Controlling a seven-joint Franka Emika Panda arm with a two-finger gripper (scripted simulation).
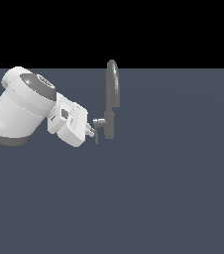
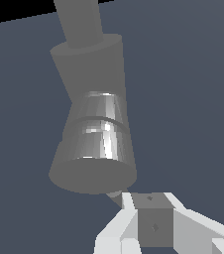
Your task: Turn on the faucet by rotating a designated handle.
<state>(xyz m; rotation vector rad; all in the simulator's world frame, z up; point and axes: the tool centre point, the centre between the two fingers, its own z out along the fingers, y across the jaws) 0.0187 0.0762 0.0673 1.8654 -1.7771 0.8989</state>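
Pincer [image 1: 91, 131] first: the white pincer on the big white robot arm [image 1: 15, 111] is right up against the small grey metal faucet with the tall bent spout [image 1: 111, 94]. Its tips sit at the thin short grey handle [image 1: 96, 135], the little lever that hangs from a short stub on the side of the faucet's fat round base. In the exterior view the tips look like they touch the handle, or are just beside it. I cannot tell for sure if the two fingers are open or squeezed shut, because they are so small there.

In the wrist view the faucet base [image 2: 95, 139] is very big and close. A white finger [image 2: 115, 233] shows on one side and another white part sits on the other side, with a dark grey block [image 2: 154, 221] between them. That block may be the handle caught in the pincer, but I cannot be sure.

The faucet stands on the flat dark blue-grey floor [image 1: 158, 198], a bit to the exterior view's left of the middle. The arm comes in from the exterior view's left and leans toward it. I think it comes from that side because the handle sticks out that way, so the pincer can reach the lever without bumping the tall spout.

I think the job is at the part where the pincer meets the handle. The turn itself looks not yet done.
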